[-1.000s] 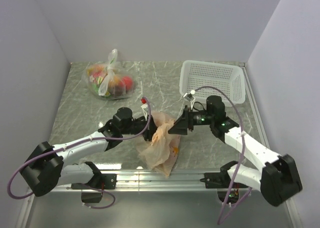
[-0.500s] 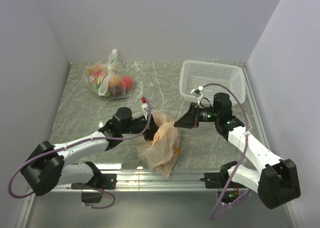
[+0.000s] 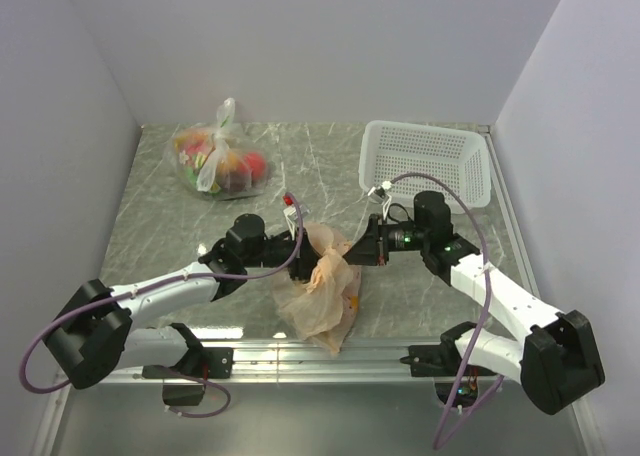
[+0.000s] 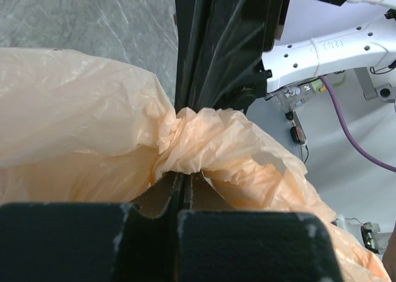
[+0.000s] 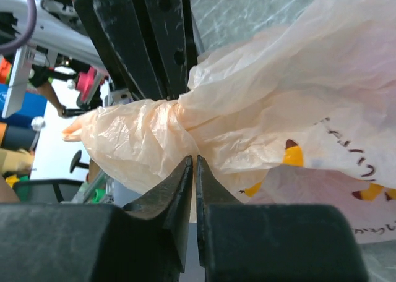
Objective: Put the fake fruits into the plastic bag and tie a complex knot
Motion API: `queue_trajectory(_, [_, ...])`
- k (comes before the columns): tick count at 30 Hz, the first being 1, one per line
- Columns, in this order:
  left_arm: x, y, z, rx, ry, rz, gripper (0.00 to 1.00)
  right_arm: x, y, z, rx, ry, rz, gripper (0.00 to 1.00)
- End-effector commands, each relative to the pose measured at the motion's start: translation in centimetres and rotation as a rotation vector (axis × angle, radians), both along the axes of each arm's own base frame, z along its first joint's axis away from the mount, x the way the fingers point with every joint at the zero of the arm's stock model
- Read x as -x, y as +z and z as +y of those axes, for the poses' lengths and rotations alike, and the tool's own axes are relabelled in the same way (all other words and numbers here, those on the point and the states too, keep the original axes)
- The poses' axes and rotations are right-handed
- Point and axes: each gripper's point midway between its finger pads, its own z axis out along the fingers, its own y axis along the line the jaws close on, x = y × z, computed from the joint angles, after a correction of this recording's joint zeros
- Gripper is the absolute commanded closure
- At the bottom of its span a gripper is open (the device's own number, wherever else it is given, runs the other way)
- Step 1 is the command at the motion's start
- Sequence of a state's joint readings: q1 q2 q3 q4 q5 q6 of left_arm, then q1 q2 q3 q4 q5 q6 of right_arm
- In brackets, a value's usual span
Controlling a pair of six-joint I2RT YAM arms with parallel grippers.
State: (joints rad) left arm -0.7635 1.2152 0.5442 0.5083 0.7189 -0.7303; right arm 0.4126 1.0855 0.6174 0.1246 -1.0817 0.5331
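Note:
The peach plastic bag (image 3: pixel 320 294) lies crumpled at the table's front middle, its top gathered into a twisted neck (image 4: pixel 198 140). My left gripper (image 3: pixel 300 244) comes in from the left and is shut on that neck (image 4: pixel 184 174). From the right, my right gripper (image 3: pixel 352 253) meets the same bunch. Its jaws (image 5: pixel 196 157) are pressed almost together with thin film of the bag (image 5: pixel 278 96) at their tips. The fake fruits are hidden; only yellow print marks show on the bag.
A white mesh basket (image 3: pixel 425 161) stands at the back right. A clear bag of mixed fruits (image 3: pixel 220 161) lies at the back left. Walls close in the table on three sides, and a metal rail (image 3: pixel 300 354) runs along the front edge.
The right gripper drew back to the right, then returned to the bag's neck and closed from wide open. The left gripper kept its hold and stayed put.

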Motion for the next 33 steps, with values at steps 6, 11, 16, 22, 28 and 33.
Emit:
queue_trajectory(6, [-0.6,1.7,-0.6,0.056,0.011,-0.029,1.0,2.3,1.5,0.9,-0.047,0.094,-0.071,0.74])
queue_trajectory(11, [-0.8,2.4,-0.8,0.092,0.019,-0.01,1.0,2.6,0.5,1.6,0.0,0.077,-0.059,0.45])
queue_trajectory(16, [-0.5,4.0,-1.0,0.167,0.005,-0.014,1.0,2.0,-0.1,2.1,0.018,0.052,-0.012,0.41])
queue_trajectory(22, [0.3,4.2,-1.3,0.204,-0.028,-0.005,1.0,1.1,0.7,3.4,-0.032,0.038,0.048,0.33])
queue_trajectory(28, [0.3,3.0,-2.0,0.186,-0.022,0.027,1.0,0.9,3.1,4.4,-0.108,0.058,0.043,0.3])
queue_trajectory(33, [-1.0,1.6,-2.6,0.15,0.021,0.051,1.0,2.0,3.7,4.9,-0.113,0.099,0.026,0.3])
